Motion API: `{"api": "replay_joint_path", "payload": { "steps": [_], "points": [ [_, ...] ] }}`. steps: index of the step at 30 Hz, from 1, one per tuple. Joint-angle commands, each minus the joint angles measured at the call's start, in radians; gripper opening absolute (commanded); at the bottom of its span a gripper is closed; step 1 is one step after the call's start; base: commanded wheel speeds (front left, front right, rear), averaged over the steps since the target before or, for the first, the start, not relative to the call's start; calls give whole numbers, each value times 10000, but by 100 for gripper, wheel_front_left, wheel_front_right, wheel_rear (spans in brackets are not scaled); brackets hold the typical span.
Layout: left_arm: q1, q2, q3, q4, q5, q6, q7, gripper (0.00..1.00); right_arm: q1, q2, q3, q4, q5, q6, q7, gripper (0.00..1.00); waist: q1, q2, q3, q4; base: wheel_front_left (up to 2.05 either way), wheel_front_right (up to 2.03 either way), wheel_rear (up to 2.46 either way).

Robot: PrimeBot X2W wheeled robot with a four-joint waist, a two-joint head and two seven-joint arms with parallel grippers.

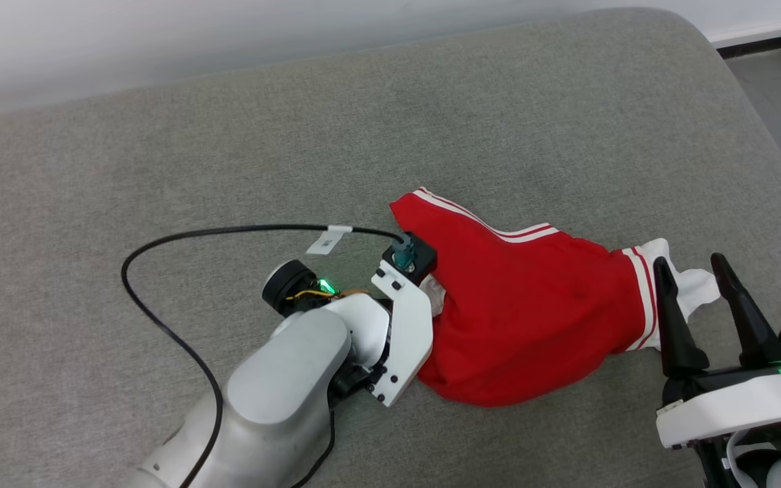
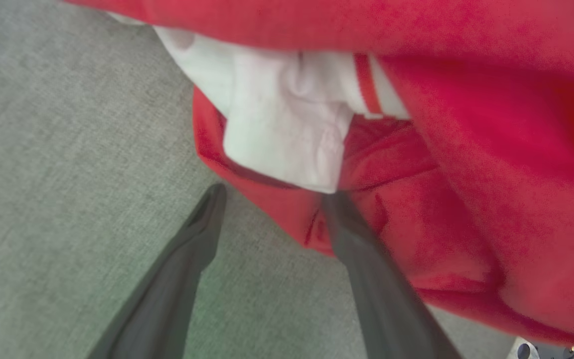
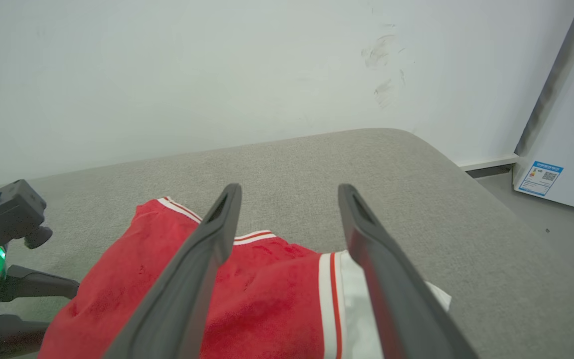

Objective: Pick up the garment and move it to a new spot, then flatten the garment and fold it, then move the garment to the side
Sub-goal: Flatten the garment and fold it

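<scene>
T-shirt (image 1: pixel 533 305) lies crumpled, unflattened, unfolded; left gripper (image 2: pixel 274 195) jaws parted at its edge, right gripper (image 1: pixel 689 259) jaws released nearby.

Head view: looked steeply down from above onto grey cushion (image 1: pixel 499 102), mid range, wall (image 1: pixel 160 41) along top edge. Left wrist view: sat very close, aimed along left gripper (image 2: pixel 274 192) into red T-shirt (image 2: pixel 491 149), partly blurred. Right wrist view: sat low, faced along right gripper (image 3: pixel 289 192) across cushion toward wall, floor (image 3: pixel 541 234) at right. Shared in all three: T-shirt and cushion.
</scene>
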Motion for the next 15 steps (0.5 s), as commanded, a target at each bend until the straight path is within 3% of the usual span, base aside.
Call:
{"api": "replay_joint_path", "payload": {
  "steps": [1, 2, 3, 10, 15],
  "points": [
    [63, 88, -614, 725, -382, -71, 844, 86, -184, 24, 55, 183, 132, -5, -195, 100, -1, 0, 83, -146, 0, 0, 0],
    [40, 92, -723, 763, -460, -78, 859, 35, -198, 26, 52, 228, 147, -3, -229, 100, -1, 0, 76, -150, 0, 0, 0],
    [14, 100, -772, 757, -547, -81, 758, 0, -204, 26, 40, 276, 153, -3, -256, 100, -1, 0, 43, -142, 0, 0, 0],
    [-357, 281, -720, 352, -615, -44, -478, 0, -129, 27, -133, 390, 49, -3, -231, 100, -1, 0, -307, 251, 0, 0, 0],
    [-271, 535, -332, -419, -478, 368, -1694, 0, -19, 23, -245, 244, -96, -3, -123, 100, -1, 0, -660, 826, 0, 0, 0]
  ]
}}
